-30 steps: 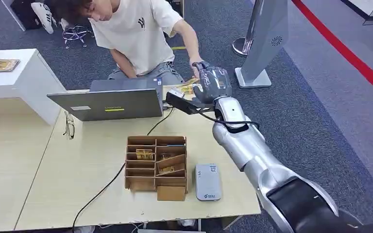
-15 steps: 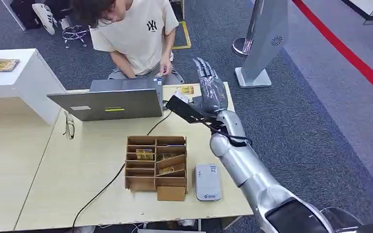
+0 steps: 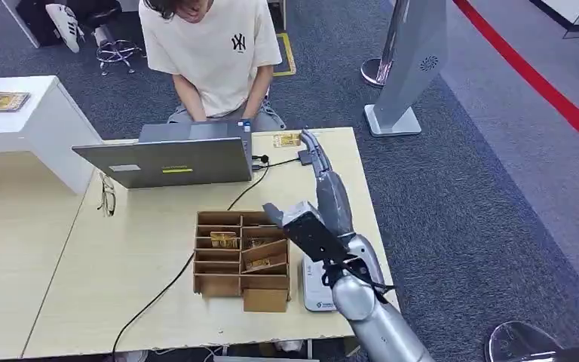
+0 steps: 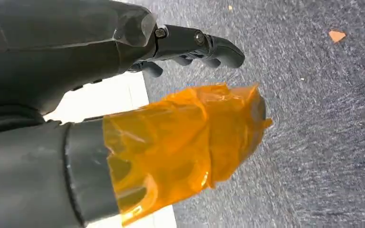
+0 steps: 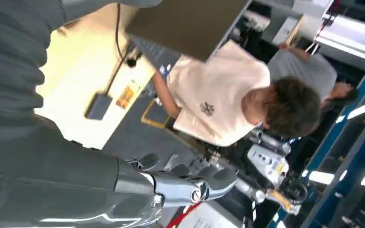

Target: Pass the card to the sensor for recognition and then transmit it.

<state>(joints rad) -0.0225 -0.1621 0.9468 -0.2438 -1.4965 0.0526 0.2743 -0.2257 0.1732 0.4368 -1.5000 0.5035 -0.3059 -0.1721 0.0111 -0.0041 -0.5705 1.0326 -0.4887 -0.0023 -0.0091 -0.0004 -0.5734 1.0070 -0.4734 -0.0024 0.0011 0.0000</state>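
Note:
A yellow card (image 3: 286,139) lies flat on the table's far edge, beside a dark adapter (image 3: 304,157); the right wrist view shows the card (image 5: 126,96) too. My right hand (image 3: 330,194) hovers above the table with fingers stretched toward the card, holding nothing; its fingers (image 5: 190,184) are bare. The white sensor (image 3: 314,291) sits near the front edge, partly hidden under my right forearm. My left hand (image 4: 138,109) hangs over the grey carpet, its thumb wrapped in orange tape, its dark fingers (image 4: 199,43) apart from it, nothing held.
A cardboard divider box (image 3: 226,284) holding more cards stands left of the sensor. An open laptop (image 3: 167,160) with a cable and glasses (image 3: 107,194) sit further back. A person (image 3: 211,53) sits behind the laptop. A white cabinet (image 3: 22,128) stands left.
My right arm has drawn back from the table's far edge toward the sensor, its hand now without the card. The card lies on the table. The person's arm has withdrawn behind the laptop.

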